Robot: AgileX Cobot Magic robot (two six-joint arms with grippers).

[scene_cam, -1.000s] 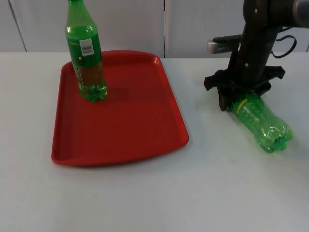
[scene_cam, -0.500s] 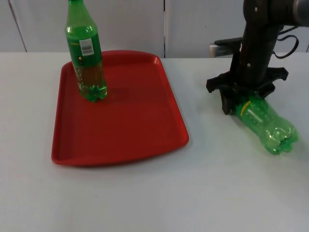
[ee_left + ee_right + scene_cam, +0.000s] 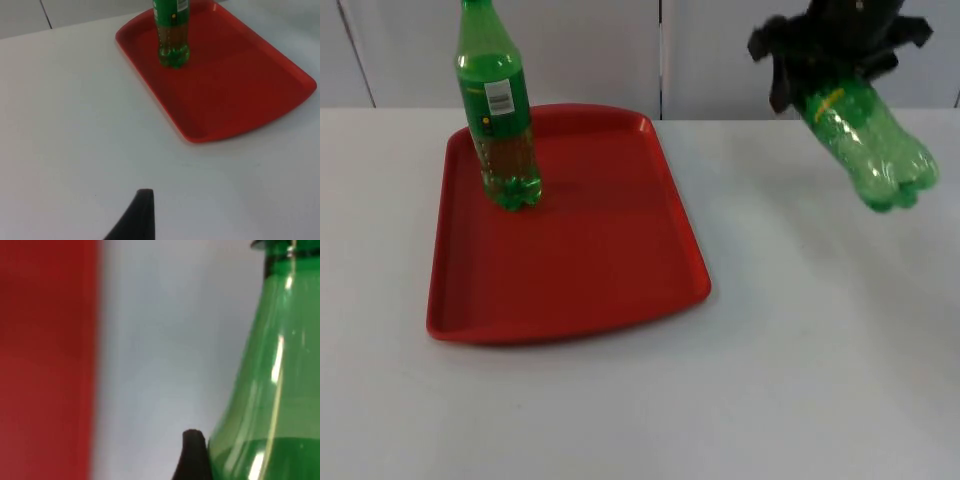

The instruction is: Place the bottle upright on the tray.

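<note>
Fingers of right gripper [image 3: 820, 72] clamp tilted bottle [image 3: 865, 140] above table [image 3: 800, 380]; tray [image 3: 610, 280] holds 2nd upright bottle [image 3: 500, 120].

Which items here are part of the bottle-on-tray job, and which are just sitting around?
In the job:
- held bottle, tilted in the air, right of the tray
- red tray
- right gripper, shut on that bottle

Not in the job right now:
- second bottle, already upright on the tray
- left arm, waiting; its fingertip over the white table
</note>
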